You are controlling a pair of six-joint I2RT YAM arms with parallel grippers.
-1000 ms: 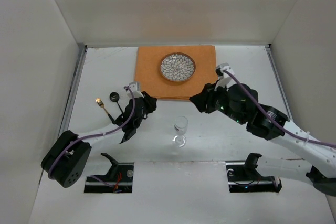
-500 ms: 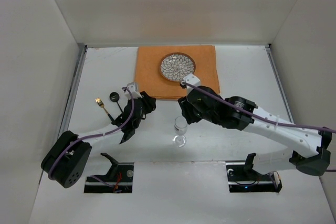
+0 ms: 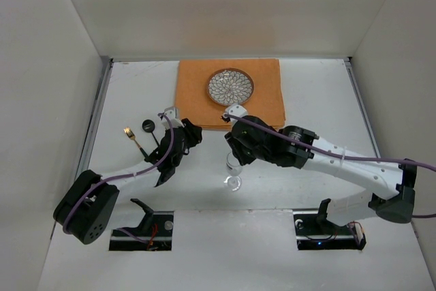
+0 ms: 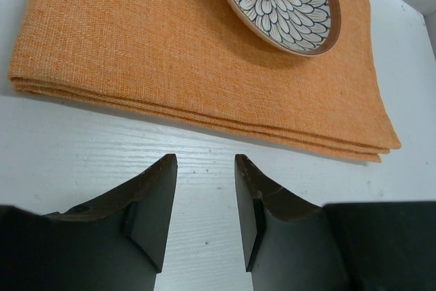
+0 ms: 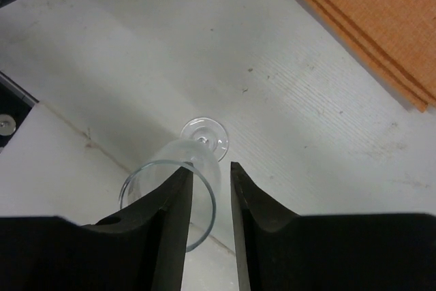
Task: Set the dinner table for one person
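On the white dinner table (image 3: 306,93) lies an orange placemat (image 3: 197,100) bearing a patterned plate (image 3: 230,87). A clear wine glass (image 3: 234,168) stands in front of the placemat. My right gripper (image 3: 235,151) hovers over it. In the right wrist view that gripper (image 5: 210,168) is open and straddles the glass (image 5: 204,138): the rim's right edge lies in the gap, and one finger overlaps the bowl. My left gripper (image 3: 189,132) is open and holds nothing (image 4: 204,161), low over the table by the placemat's (image 4: 170,46) near edge.
A gold fork (image 3: 131,137) and a black spoon (image 3: 148,127) lie on the table left of my left arm. White walls enclose the back and both sides. Two black mounts sit at the near edge (image 3: 143,226).
My right arm has swung left from the placemat's right side to above the glass, and its jaws widened and then narrowed. The left jaws have opened a little; that arm stayed put.
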